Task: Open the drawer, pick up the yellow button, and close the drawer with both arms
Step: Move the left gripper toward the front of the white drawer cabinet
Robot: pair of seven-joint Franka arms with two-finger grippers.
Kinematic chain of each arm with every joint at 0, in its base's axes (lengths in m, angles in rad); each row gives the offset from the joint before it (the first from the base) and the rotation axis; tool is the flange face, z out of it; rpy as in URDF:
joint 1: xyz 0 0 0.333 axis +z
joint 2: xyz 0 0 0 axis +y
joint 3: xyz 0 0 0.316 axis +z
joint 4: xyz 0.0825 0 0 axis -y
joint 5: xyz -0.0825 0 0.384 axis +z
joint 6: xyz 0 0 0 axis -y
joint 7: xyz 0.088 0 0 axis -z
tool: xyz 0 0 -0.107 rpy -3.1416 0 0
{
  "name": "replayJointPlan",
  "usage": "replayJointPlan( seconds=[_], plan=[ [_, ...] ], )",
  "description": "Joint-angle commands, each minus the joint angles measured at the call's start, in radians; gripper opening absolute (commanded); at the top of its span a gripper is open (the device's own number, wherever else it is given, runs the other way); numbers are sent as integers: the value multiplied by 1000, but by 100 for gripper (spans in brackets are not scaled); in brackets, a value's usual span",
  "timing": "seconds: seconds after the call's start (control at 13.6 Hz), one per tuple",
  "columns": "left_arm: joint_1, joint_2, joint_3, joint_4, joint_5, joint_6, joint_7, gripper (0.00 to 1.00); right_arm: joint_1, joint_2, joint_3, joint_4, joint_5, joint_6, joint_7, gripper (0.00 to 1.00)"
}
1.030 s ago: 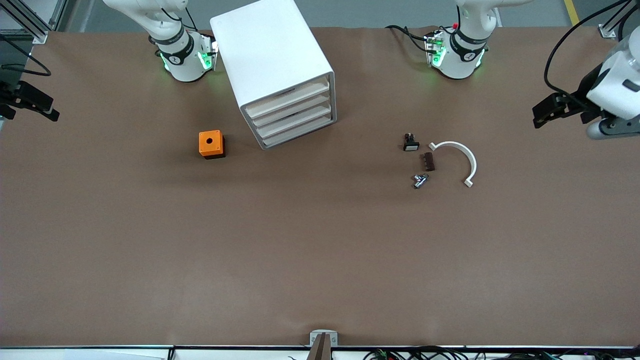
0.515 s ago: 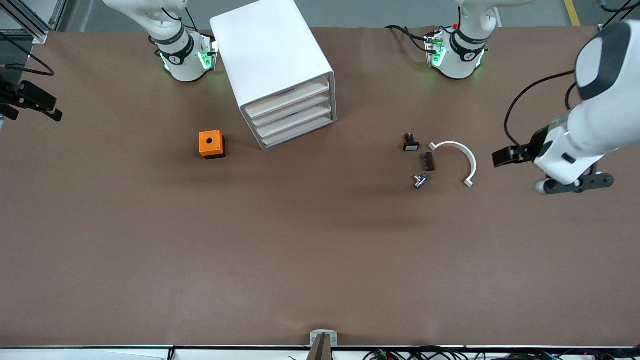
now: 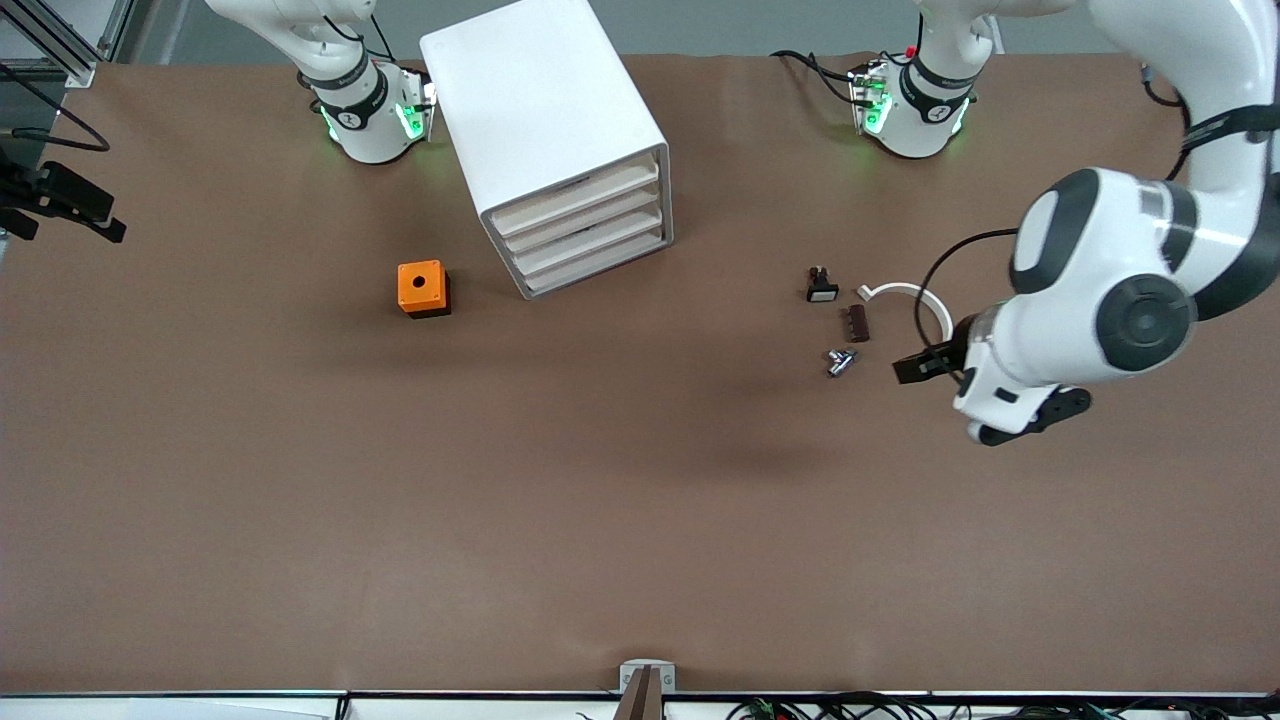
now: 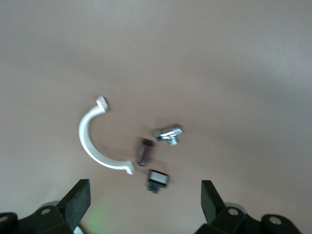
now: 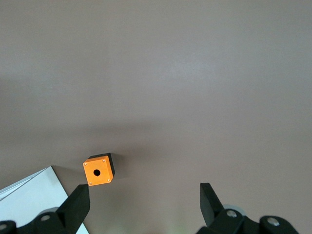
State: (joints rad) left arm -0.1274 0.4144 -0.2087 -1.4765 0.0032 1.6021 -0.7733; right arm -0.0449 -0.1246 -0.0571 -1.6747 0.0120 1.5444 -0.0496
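The white drawer unit (image 3: 545,120) stands by the right arm's base; its three drawers (image 3: 585,228) are all shut. The button is in view. My left gripper (image 3: 912,368) hangs open over the table beside a cluster of small parts, with nothing between its fingers (image 4: 78,200). In the left wrist view this gripper (image 4: 145,204) looks down on those parts. My right gripper (image 3: 100,218) hovers open and empty at the right arm's end of the table. In the right wrist view the gripper (image 5: 145,204) shows the orange cube (image 5: 98,170) and a corner of the drawer unit (image 5: 29,195).
The orange cube with a round hole (image 3: 422,287) sits beside the drawer unit. The cluster holds a black part with a white face (image 3: 821,286), a brown piece (image 3: 858,323), a metal fitting (image 3: 840,361) and a white curved clamp (image 3: 925,310).
My left arm has swung in from the left arm's end of the table, bringing its gripper over the spot beside the small parts. The right gripper has barely shifted.
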Motion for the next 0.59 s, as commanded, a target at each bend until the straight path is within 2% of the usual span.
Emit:
replayJointPlan(
  seconds=[0.0,0.29,0.52],
  plan=[
    [-79,62,0,51,-34,-2,-217,100,0,-23,-3,-20,17,2,14,100],
    [-173,138,0,51,-66,1,-462,100,4,-24,-3,-22,20,-1,80,100],
    [-224,185,0,50,-152,1,-682,100,4,-23,-3,-23,20,-1,70,100]
  ],
)
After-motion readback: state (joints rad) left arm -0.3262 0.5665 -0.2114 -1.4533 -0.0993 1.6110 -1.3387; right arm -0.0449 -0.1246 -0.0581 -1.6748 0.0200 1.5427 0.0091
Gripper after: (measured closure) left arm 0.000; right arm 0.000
